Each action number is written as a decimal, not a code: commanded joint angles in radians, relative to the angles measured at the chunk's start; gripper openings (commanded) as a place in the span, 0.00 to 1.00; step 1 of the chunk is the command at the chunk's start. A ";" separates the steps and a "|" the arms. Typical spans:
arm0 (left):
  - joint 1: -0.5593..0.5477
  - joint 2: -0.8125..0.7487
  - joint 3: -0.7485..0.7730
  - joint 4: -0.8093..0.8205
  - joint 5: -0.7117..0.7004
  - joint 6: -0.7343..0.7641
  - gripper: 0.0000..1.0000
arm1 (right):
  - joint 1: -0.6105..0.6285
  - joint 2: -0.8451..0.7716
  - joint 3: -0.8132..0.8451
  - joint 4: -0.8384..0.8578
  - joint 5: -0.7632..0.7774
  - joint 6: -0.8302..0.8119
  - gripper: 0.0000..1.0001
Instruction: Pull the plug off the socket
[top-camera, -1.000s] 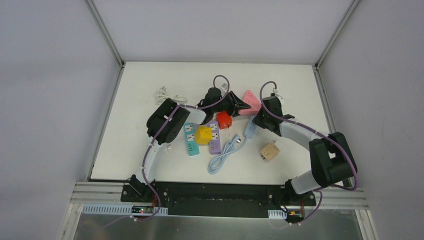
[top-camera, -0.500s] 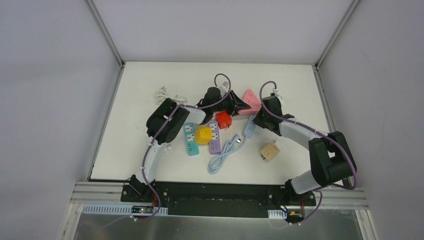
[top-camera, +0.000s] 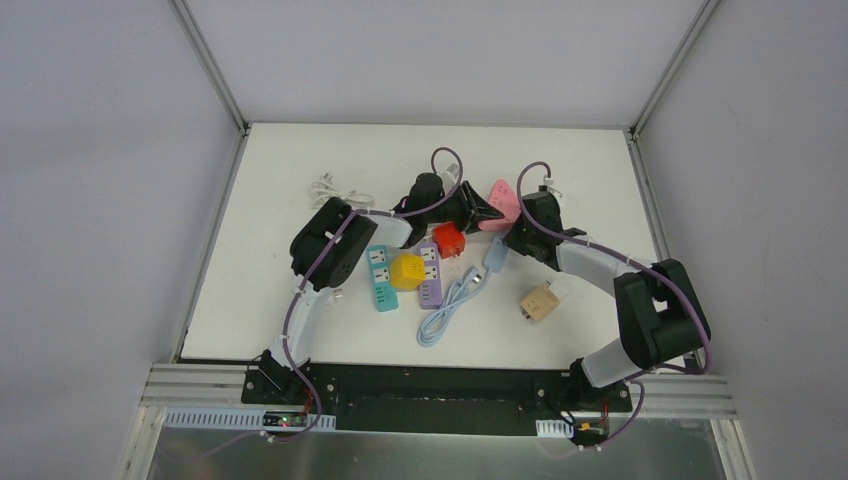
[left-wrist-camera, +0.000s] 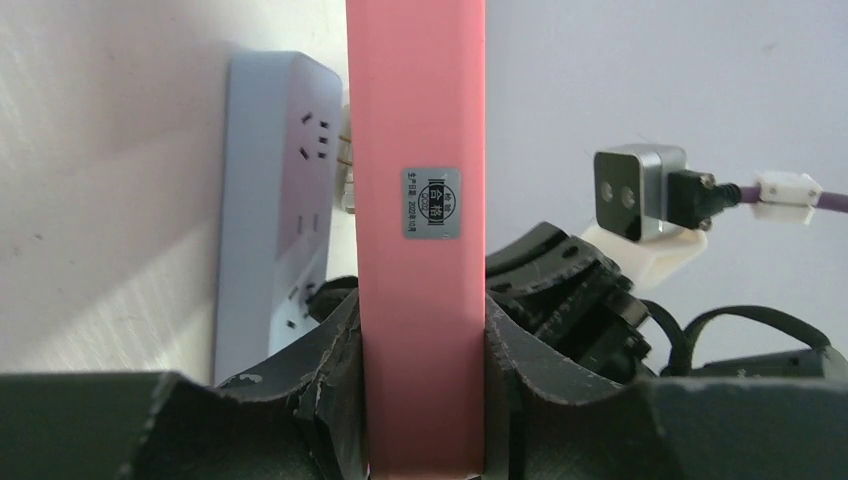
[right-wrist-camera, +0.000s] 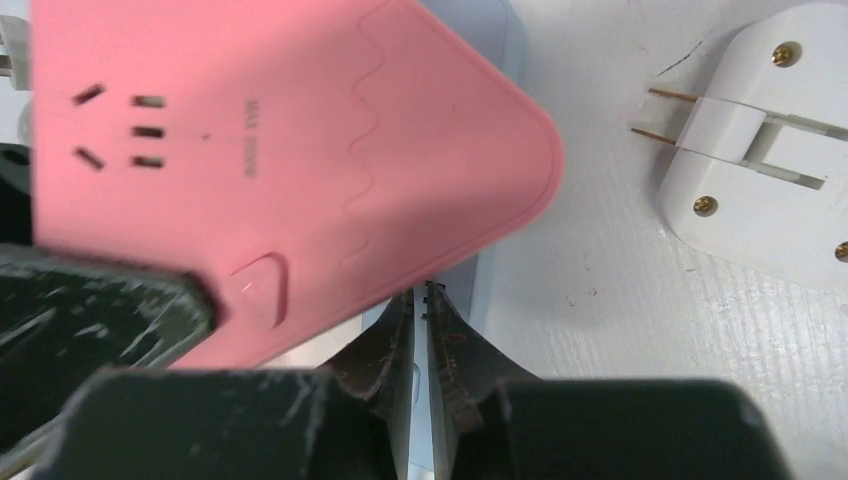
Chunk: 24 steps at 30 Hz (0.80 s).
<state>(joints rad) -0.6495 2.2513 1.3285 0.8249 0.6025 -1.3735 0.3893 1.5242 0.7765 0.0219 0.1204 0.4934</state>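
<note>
Overhead, the pink socket (top-camera: 500, 198) sits at the far middle of the table (top-camera: 330, 150), with the left gripper (top-camera: 478, 208) on its near-left edge. The right gripper (top-camera: 515, 236) is just beside it on the right, above the far end of a blue strip (top-camera: 495, 256). Near these lie a red cube (top-camera: 448, 240), a yellow cube (top-camera: 406, 270), a teal strip (top-camera: 380, 277) and a purple strip (top-camera: 430, 274). The yellow cube sits between the teal and purple strips. A tan adapter (top-camera: 540, 300) lies apart, nearer the right arm. The fingers' state cannot be read from this view.

Left wrist: the pink socket stands edge-on, clamped between both fingers (left-wrist-camera: 335, 345), which press its two flat faces. A small label (left-wrist-camera: 431, 203) shows on the edge. The blue strip lies flat on the table to the left. The right arm's camera (left-wrist-camera: 640, 193) is visible to the right.

Right wrist: the fingers (right-wrist-camera: 385, 360) are drawn together to a thin slit, with nothing seen between them. Their tips sit at the lower edge of the pink socket, over the blue strip. Slots show on the socket's face. A white plug (right-wrist-camera: 760, 150) lies on the table to the upper right, its two prongs bare and pointing towards the pink socket, clearly apart from it.
</note>
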 joint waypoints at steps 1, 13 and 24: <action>0.006 -0.106 -0.006 -0.085 0.016 0.132 0.00 | 0.013 0.047 -0.050 -0.189 -0.044 -0.004 0.11; 0.038 -0.155 0.006 -0.085 0.002 0.092 0.00 | -0.023 -0.109 0.038 -0.203 -0.130 -0.014 0.22; 0.100 -0.269 -0.068 -0.152 -0.004 0.127 0.00 | -0.137 -0.256 0.111 -0.262 -0.306 -0.030 0.46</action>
<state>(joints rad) -0.5861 2.0956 1.2930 0.6453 0.5964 -1.2831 0.2779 1.3487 0.8585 -0.1993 -0.1024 0.4717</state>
